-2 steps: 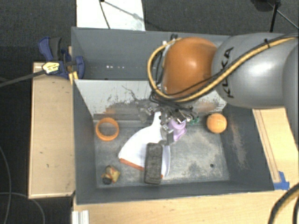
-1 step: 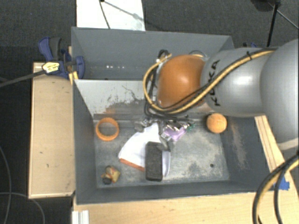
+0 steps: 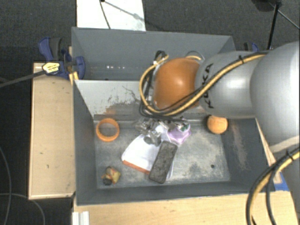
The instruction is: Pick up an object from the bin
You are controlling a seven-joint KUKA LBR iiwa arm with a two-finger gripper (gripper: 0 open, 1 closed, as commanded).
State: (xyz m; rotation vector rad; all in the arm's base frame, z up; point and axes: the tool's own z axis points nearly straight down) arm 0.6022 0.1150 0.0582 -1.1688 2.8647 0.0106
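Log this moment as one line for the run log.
gripper: down in bin, over white packet | beside: dark block | apart: orange ring, orange ball | nothing seen held

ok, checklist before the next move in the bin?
1. Position: pincer sits over the middle heap, at the white packet top edge: ok.
2. Anything held: cannot tell, the wrist hides it.
3. Packet lying free: not ok, the dark grey block lies against it and the lilac thing is close.
4. Other items apart from the heap: orange ring and orange ball: ok.
5. Stray brown lump well away, front left: ok.
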